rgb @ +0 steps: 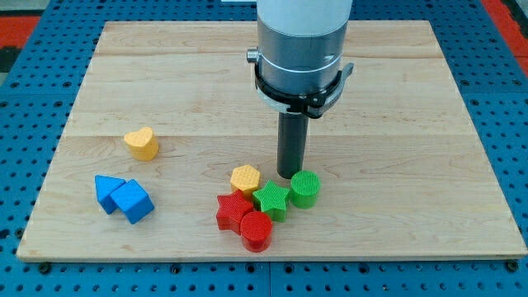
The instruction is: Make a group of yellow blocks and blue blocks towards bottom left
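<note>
A yellow heart block lies at the view's left, alone. Two blue blocks touch each other at the lower left: a blue angular block and a blue cube. A yellow hexagon block sits low in the middle, touching the red star. My tip rests on the board just right of the yellow hexagon and just above the green cylinder, close to both.
A red star block, a red cylinder, a green star block and a green cylinder cluster around the yellow hexagon. The wooden board ends near the view's bottom, on a blue pegboard.
</note>
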